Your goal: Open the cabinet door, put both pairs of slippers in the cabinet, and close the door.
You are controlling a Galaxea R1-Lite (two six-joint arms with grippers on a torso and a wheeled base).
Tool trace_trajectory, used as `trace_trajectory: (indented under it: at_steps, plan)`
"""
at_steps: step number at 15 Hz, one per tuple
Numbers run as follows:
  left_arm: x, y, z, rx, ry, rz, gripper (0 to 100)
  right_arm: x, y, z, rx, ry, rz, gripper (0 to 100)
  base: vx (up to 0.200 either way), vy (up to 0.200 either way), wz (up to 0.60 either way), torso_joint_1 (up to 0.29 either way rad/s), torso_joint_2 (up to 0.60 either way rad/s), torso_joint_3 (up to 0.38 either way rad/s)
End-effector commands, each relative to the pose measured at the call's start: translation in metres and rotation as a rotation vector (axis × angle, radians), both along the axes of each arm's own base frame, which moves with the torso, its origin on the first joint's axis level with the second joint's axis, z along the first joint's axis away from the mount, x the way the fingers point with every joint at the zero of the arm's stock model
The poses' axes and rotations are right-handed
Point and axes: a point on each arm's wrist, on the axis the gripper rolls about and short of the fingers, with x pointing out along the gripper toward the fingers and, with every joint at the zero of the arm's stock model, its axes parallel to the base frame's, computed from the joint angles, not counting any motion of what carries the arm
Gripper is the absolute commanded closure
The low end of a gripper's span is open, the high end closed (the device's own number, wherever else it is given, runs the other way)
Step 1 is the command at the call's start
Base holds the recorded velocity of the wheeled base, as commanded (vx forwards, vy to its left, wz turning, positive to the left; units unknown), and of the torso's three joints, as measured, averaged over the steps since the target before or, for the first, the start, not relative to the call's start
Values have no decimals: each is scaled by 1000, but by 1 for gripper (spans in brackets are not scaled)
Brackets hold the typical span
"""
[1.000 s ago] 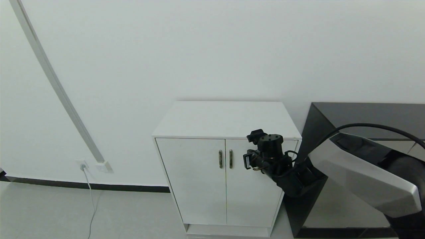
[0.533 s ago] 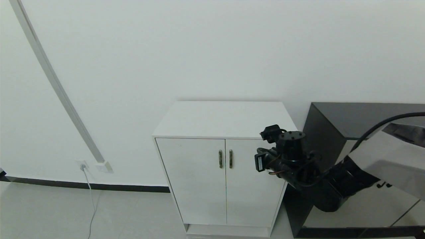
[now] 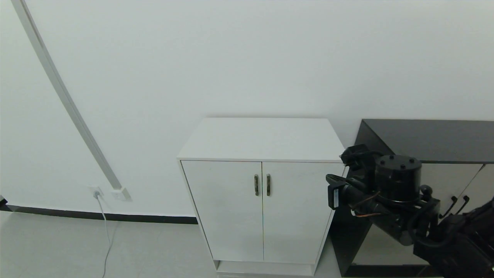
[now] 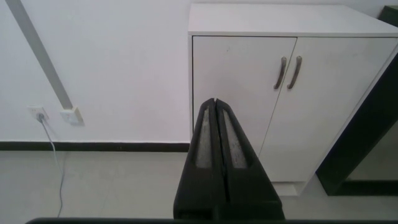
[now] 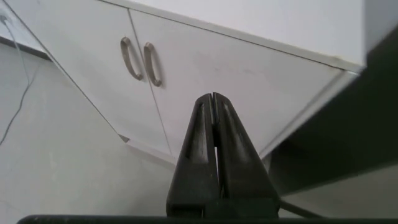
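**Both grippers clenched, cabinet doors shut**

The white cabinet (image 3: pixel 262 139) stands on the grey floor (image 3: pixel 58 247) with its back to the white wall (image 3: pixel 231 58); its two doors (image 3: pixel 224 208) are shut, their edges meeting at a thin centre seam; the two upright metal handles (image 3: pixel 256 185) sit just beside each other on either side of that seam, near the top. A black cabinet (image 3: pixel 424 135) stands touching, or almost touching, the white one on the robot's right.

The right arm (image 3: pixel 397 181) reaches in from the right at about handle height, its wrist in front of the black cabinet's near corner, just beside the white cabinet's right edge and well apart from the handles; the right gripper (image 5: pixel 213 99) is clenched, its two fingers pressed flat together, and points at the right-hand door below and to the side of the handles.

The left gripper (image 4: pixel 214 102) is likewise clenched, fingers face to face, held low and level, aimed at the left-hand door, well apart from it.

A wall socket (image 3: pixel 95 191) with a trailing cable (image 3: pixel 106 231) sits left of the cabinet, under a slanting conduit (image 3: pixel 65 96).
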Motion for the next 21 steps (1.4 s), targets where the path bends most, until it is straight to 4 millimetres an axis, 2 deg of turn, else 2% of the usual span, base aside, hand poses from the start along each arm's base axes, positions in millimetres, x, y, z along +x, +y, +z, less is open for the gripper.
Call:
trace_trajectory:
  at_steps: [1,6,10,12,15,18,21]
  plan:
    - [0,0,0,-1,0,1,100,-16,-18,13,20,-29,-35,100,0,0,0,0,0,0]
    - [0,0,0,-1,0,1,100,-51,-87,16,29,-55,-209,100,0,0,0,0,0,0]
    - [0,0,0,-1,0,1,100,-88,-130,21,37,-99,-347,100,0,0,0,0,0,0]
    - [0,0,0,-1,0,1,100,-108,-143,19,38,-111,-399,100,0,0,0,0,0,0]
    - [0,0,0,-1,0,1,100,-134,-153,18,37,-116,-428,100,0,0,0,0,0,0]
    - [0,0,0,-1,0,1,100,-177,-160,18,31,-99,-419,100,0,0,0,0,0,0]
    - [0,0,0,-1,0,1,100,-211,-165,6,22,-56,-377,100,0,0,0,0,0,0]
